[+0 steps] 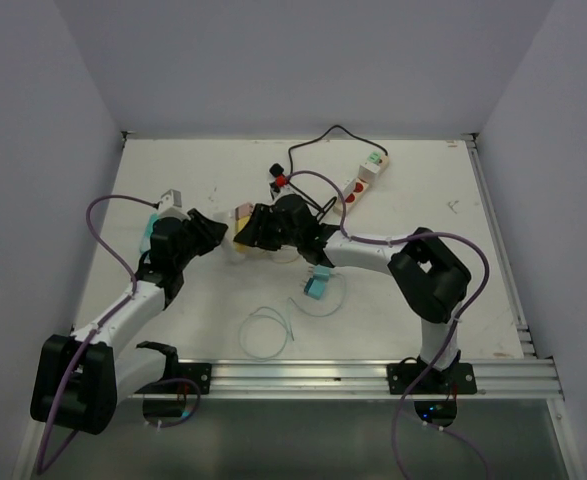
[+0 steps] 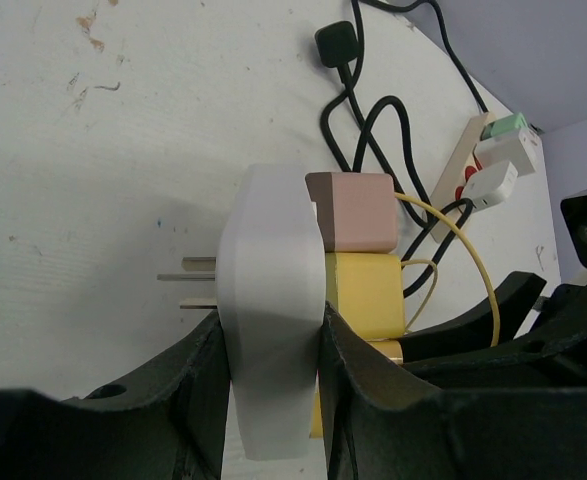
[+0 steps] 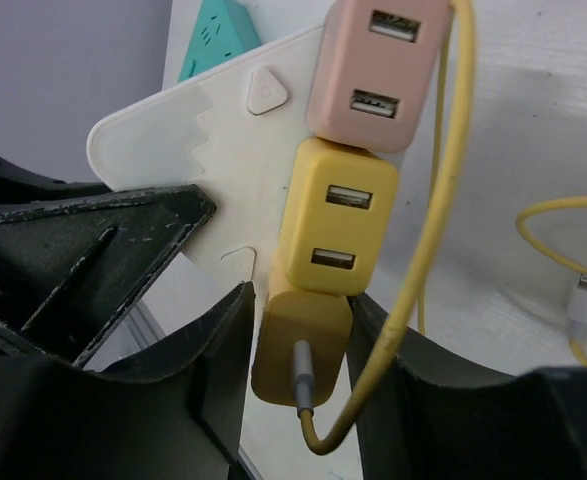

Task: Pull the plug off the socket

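Note:
A white socket block (image 2: pixel 271 300) carries three plugs in a row: pink (image 2: pixel 353 212), yellow (image 2: pixel 365 293) and a mustard one at the end (image 3: pixel 301 345) with a yellow cable (image 3: pixel 438 220). My left gripper (image 2: pixel 271 335) is shut on the socket block, whose metal prongs point left. My right gripper (image 3: pixel 301 310) has its fingers on both sides of the mustard plug, closing on it. In the top view both grippers, left (image 1: pixel 218 235) and right (image 1: pixel 256 228), meet at the block (image 1: pixel 241 228) in the table's middle.
A white power strip (image 1: pixel 366 176) with a black cable (image 1: pixel 318 140) lies at the back right. A teal object (image 1: pixel 318 287) and a thin white cable loop (image 1: pixel 266 330) lie near the front. White walls close in the table.

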Tool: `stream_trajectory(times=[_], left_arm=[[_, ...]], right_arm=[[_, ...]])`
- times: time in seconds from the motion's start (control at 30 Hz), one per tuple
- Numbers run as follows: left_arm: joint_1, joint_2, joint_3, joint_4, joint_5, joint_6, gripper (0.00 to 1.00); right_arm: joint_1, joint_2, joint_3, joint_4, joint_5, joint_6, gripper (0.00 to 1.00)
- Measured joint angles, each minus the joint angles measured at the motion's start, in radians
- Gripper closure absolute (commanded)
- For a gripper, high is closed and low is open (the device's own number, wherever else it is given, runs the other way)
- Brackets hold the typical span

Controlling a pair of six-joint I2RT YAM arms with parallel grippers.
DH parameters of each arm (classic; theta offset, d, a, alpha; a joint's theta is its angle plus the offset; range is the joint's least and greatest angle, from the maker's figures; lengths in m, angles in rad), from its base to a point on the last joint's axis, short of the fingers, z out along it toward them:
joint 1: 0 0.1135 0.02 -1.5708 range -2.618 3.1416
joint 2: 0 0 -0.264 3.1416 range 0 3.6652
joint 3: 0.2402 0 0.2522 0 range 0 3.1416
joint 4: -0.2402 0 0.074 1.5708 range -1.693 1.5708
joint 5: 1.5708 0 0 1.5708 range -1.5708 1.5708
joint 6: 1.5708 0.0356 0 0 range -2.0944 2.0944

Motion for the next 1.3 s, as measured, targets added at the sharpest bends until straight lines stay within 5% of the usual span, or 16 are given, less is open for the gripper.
stream_trajectory(times=[0.1,0.2,0.33,0.43,0.77,1.0,1.2,1.3], left_arm=[[-0.003,-0.002,0.000,0.001,-0.008,0.002,1.00],[-0.006,-0.002,0.000,0.000,-0.013,0.005,0.84],[-0.006,-0.002,0.000,0.000,-0.014,0.004,0.45],[-0.009,-0.003,-0.008,0.014,-0.006,-0.009,0.31],[-0.026,0.018,-0.029,0.021,-0.016,-0.035,0.27],[-0.058,0.081,-0.028,0.020,-0.070,-0.061,0.46],[-0.077,0.084,-0.021,0.025,-0.116,-0.075,0.97],[-0.082,0.083,-0.021,0.024,-0.134,-0.072,1.00]], right_arm=[[0.000,0.004,0.000,-0.006,0.017,0.011,0.81],[-0.002,0.007,0.000,-0.002,0.018,0.024,1.00],[-0.001,0.008,0.000,-0.002,0.019,0.026,1.00],[0.000,0.008,0.000,-0.003,0.019,0.026,1.00],[0.000,0.012,0.000,-0.011,0.018,0.029,1.00],[0.001,0.013,0.000,-0.019,0.015,0.030,1.00],[0.002,0.013,-0.002,-0.023,0.019,0.038,1.00],[0.002,0.013,-0.002,-0.026,0.020,0.046,1.00]])
